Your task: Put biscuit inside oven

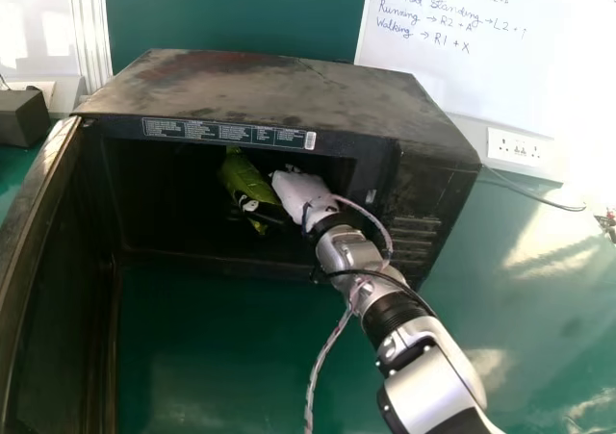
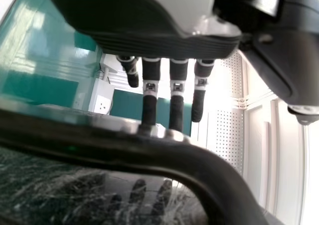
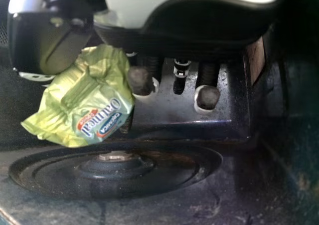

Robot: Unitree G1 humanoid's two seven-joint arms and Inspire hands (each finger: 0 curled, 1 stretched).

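Inside the oven (image 1: 245, 83) — right robot hand (image 1: 296, 188) clamped on biscuit packet (image 1: 246, 178); outside it, left robot hand (image 2: 149, 108), fingers straight.

Near the dark, round disc (image 3: 70, 183) on the dark oven floor (image 3: 199, 205), the right hand (image 1: 300, 190) holds a crinkled, shiny yellow-green biscuit packet (image 3: 89, 95) with curled black fingers (image 3: 207, 98).

At my white-and-black right hand (image 1: 300, 188) I see a yellow-green biscuit packet (image 1: 245, 181) with red and blue patches; around them, the oven (image 1: 435, 179) is black.
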